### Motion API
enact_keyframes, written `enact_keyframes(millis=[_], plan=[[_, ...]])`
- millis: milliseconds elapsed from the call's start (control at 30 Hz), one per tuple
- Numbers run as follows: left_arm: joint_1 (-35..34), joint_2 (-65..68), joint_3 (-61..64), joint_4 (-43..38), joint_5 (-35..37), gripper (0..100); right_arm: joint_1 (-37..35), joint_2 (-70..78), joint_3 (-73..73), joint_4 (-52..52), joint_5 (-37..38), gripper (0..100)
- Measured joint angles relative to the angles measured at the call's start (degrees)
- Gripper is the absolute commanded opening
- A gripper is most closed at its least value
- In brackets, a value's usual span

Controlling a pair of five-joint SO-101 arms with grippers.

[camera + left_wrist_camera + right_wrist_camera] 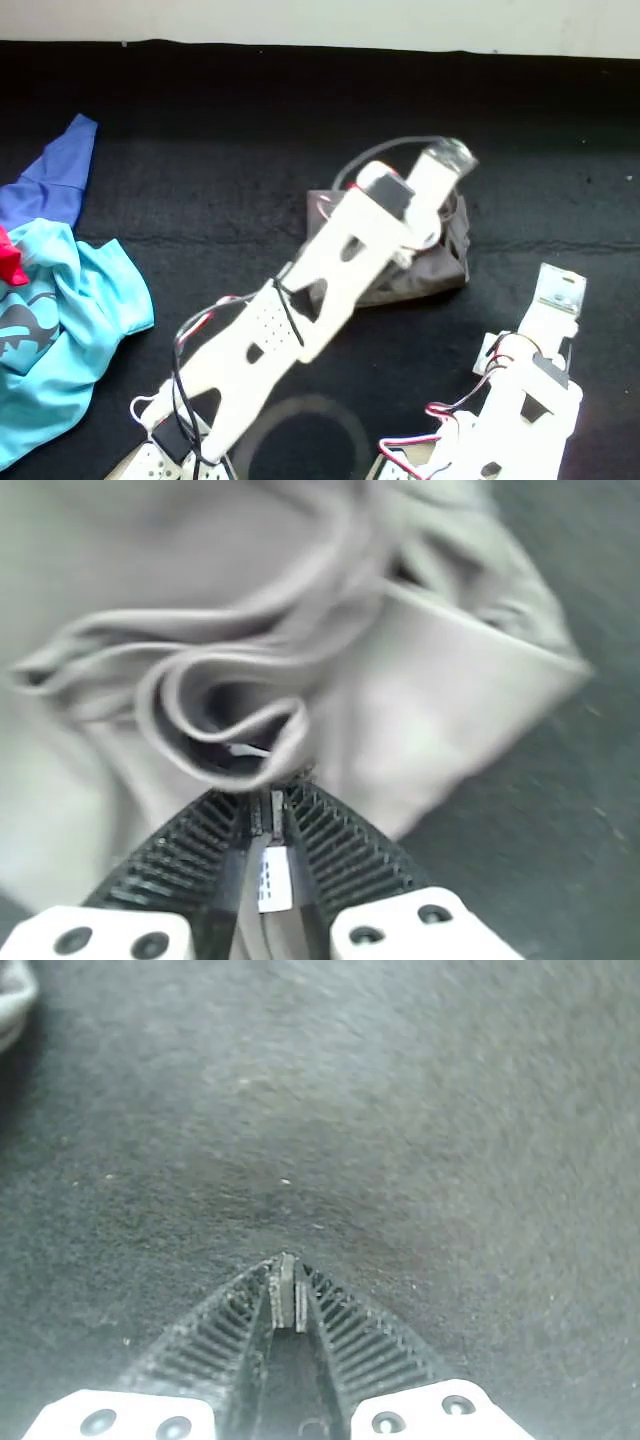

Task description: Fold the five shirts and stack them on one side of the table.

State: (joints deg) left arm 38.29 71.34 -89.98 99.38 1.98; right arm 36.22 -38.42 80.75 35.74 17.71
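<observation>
My left gripper (275, 802) is clamping a fold of the grey shirt (430, 710), which is lying bunched mid-table. My right gripper (287, 1290) is down, jaws together, on the black table (450, 1110) near it.

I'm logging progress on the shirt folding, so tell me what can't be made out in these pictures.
Grey shirt: high view, the left arm covers its middle, so its folds cannot be judged.
Shirt pile: cut off by the high view's left edge; the number of shirts is unclear.
Left gripper: left wrist view, blurred cloth; how much fabric it pinches is unclear.
</observation>
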Motion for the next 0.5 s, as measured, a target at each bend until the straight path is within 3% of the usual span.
enact_keyframes(millis=[267,500], plan=[[3.43,-4.04,-1.14,1.41,0.0,1,16.88,-3.96,-4.66,8.0,-0.09,0.6],[2.46,-12.48,-1.23,1.41,0.0,1,18.55,-11.34,5.1,1.67,-0.09,0.6]])
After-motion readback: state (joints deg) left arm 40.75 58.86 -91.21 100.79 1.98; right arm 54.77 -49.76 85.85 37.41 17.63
